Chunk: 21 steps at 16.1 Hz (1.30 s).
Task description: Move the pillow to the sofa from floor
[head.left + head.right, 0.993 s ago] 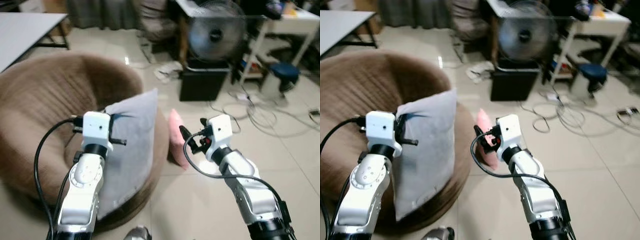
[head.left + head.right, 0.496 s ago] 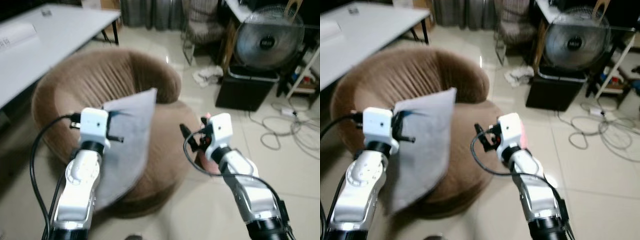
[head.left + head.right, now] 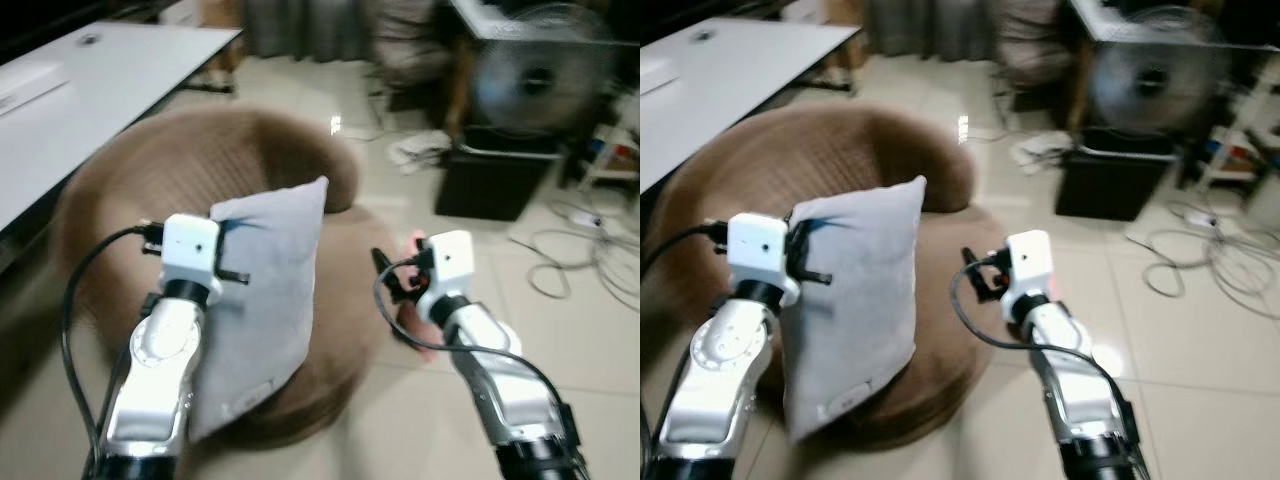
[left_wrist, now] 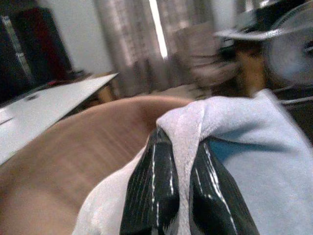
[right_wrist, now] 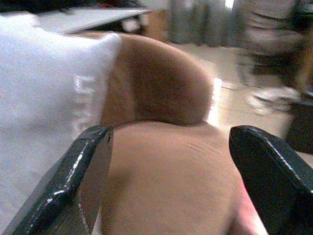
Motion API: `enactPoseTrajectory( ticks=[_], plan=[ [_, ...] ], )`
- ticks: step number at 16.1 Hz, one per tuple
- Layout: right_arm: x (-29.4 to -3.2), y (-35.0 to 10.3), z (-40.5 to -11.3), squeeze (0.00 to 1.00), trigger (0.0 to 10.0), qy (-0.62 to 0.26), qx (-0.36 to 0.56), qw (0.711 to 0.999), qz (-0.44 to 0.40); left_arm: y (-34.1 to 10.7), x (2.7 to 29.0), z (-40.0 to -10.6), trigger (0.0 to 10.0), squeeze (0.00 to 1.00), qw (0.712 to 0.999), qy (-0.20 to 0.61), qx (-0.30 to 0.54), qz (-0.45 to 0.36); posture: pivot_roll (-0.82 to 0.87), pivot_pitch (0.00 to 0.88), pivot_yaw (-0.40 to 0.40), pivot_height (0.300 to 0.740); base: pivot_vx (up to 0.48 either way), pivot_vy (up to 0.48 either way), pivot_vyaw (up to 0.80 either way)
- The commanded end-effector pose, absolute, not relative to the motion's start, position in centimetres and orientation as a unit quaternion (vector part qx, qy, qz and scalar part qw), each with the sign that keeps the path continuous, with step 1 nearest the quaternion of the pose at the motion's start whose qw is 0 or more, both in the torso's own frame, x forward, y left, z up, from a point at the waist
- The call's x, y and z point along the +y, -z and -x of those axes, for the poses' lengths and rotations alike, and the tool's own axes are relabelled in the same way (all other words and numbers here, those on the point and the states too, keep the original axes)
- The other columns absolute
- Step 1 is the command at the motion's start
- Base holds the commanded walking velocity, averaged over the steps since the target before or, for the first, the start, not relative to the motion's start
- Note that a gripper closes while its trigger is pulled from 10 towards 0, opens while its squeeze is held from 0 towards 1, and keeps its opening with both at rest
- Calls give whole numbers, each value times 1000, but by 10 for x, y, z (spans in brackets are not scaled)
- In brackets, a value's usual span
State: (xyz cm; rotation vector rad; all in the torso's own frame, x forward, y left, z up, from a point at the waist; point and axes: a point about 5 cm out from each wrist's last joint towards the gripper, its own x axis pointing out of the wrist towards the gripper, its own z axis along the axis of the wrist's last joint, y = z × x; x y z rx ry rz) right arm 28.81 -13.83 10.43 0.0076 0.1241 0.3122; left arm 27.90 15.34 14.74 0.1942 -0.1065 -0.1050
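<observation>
You're gripping the pillow [image 3: 265, 300] in the left gripper [image 4: 178, 191]; right gripper [image 5: 171, 171] is gaping open; lower it onto the sofa [image 3: 110, 200] seat.

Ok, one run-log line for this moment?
left gripper: shut on grey fabric pillow | right gripper: open | pillow: held upright over round brown sofa | phase: carrying

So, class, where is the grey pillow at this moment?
In the left eye view the grey pillow hangs left of centre, pinched at its edge by the left gripper, above the brown sofa.
</observation>
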Motion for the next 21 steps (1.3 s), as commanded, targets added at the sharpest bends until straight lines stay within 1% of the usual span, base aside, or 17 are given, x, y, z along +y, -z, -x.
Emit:
enactPoseTrajectory(
  ticks=[1,5,9,10,14,16,17,19,21],
  plan=[
    [-138,-109,-290,0,10000,-153,51,987,-4,-159,154,-281,10000,0,990,58,-81,-103,69,0,33,740,371,0,0],
    [-134,-110,-289,0,10000,-169,49,984,9,-159,154,-281,10000,0,990,57,-80,-102,67,0,28,740,378,0,0],
    [-133,-110,-288,0,10000,-172,48,984,7,-158,155,-281,10000,0,990,55,-80,-104,70,0,25,740,375,0,800],
    [-135,-109,-288,0,10000,-166,54,985,-5,-158,156,-281,10000,0,990,51,-75,-111,71,0,25,740,307,0,0],
    [-139,-106,-286,0,10000,-158,62,986,-6,-154,154,-286,10000,0,987,63,-59,-134,67,0,28,740,0,0,0],
    [-139,-104,-283,0,10000,-172,66,983,21,-153,151,-288,10000,0,985,79,-59,-142,64,0,27,740,0,0,0],
    [-138,-104,-280,0,10000,-200,66,977,47,-150,150,-292,10000,0,983,91,-51,-150,64,0,27,740,0,0,0],
    [-134,-108,-273,0,10000,-261,60,961,64,-145,147,-300,10000,0,976,125,-42,-174,61,0,26,740,0,0,0],
    [-131,-111,-264,0,10000,-331,62,938,86,-150,142,-306,10000,0,970,166,-44,-172,58,0,24,740,0,0,0]
  ],
)
